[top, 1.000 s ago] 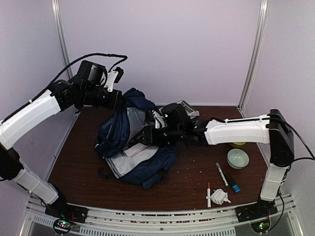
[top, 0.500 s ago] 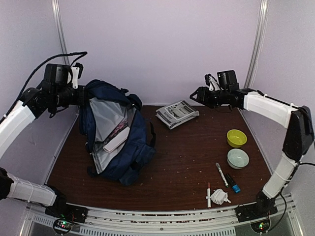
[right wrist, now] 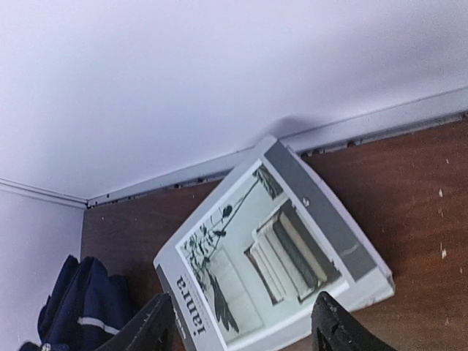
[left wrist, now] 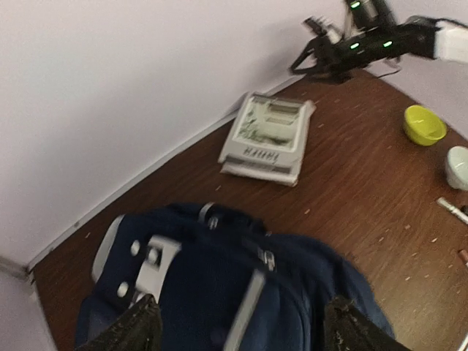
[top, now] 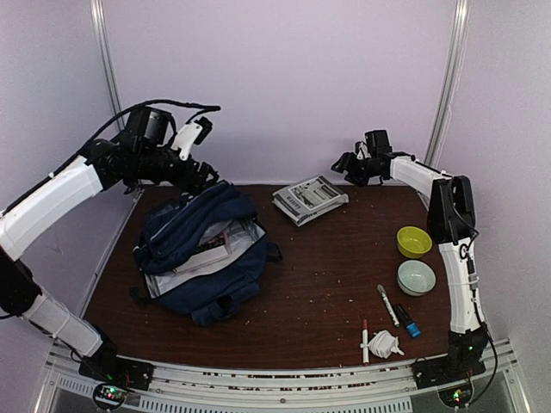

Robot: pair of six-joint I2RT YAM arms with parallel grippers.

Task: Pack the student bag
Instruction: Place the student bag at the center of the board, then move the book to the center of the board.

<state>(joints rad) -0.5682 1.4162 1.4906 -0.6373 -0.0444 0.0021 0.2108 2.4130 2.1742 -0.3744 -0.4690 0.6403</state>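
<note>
Student bag (top: 202, 225): open on bench (top: 327, 284), papers (top: 211, 251) inside.
Magazine (top: 310, 198), markers (top: 386, 303): outside bag.
Left tool (left wrist: 241, 333), right tool (right wrist: 245, 325): jaws apart, empty.

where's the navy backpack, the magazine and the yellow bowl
navy blue fabric backpack (top: 189, 222), top external view, on its upper navy flap
grey-and-white printed magazine (top: 310, 198), top external view, middle of its cover
small round yellow bowl (top: 414, 242), top external view, bare inside of the bowl
</note>
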